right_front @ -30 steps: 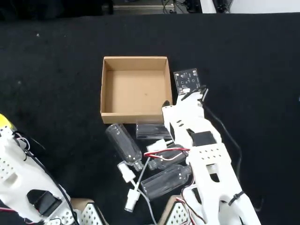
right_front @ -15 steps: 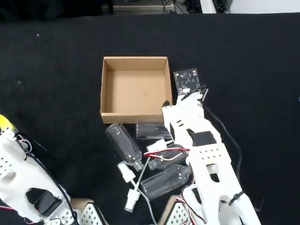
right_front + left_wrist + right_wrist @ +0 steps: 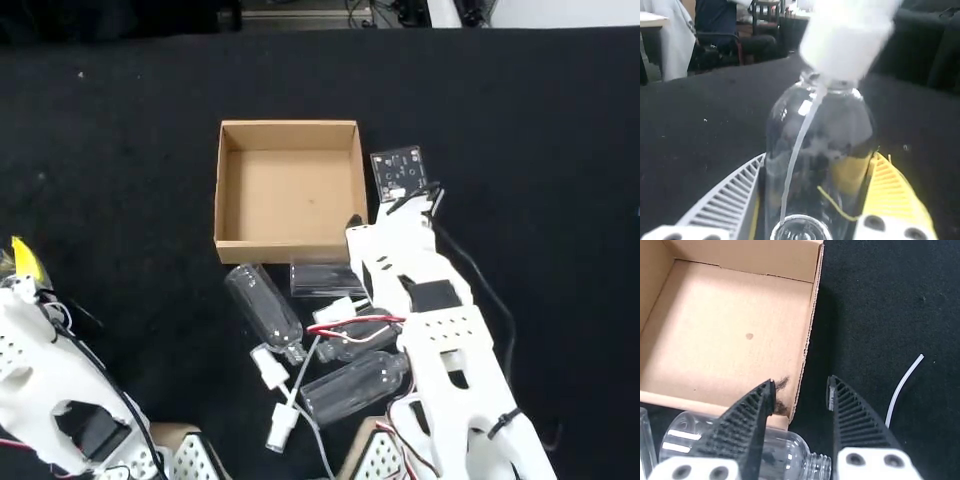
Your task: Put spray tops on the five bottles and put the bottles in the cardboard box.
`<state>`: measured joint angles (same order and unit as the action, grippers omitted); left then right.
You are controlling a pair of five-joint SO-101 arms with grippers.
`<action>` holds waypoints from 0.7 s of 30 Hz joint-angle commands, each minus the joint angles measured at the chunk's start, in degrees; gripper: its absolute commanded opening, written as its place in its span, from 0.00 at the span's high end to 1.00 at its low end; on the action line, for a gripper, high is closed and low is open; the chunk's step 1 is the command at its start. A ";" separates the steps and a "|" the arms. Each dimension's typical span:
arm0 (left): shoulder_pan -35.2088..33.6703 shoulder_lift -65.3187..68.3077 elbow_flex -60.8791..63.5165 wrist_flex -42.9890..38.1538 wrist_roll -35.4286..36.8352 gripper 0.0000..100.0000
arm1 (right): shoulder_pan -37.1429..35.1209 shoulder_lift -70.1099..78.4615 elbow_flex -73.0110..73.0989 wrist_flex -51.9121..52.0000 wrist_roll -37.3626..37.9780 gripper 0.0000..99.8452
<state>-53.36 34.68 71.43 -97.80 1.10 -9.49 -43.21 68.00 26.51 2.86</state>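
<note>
Bottle between jaws of left end effector

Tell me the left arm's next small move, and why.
Probably close the jaws on the bottle. The left tool is part open around that bottle, a white spray top sits on its neck, and the box holds nothing yet.
</note>
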 commanded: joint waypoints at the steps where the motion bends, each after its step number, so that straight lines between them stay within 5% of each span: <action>1: -0.48 -0.88 -1.27 -1.58 0.53 0.71 | 1.14 -2.24 -0.22 -1.58 0.26 0.84; 21: 0.13 -12.84 2.42 2.02 0.53 0.71 | 1.23 -2.24 -0.22 -1.67 0.26 0.84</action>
<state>-53.36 25.10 73.89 -97.54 1.10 -9.49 -43.21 68.00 26.51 2.86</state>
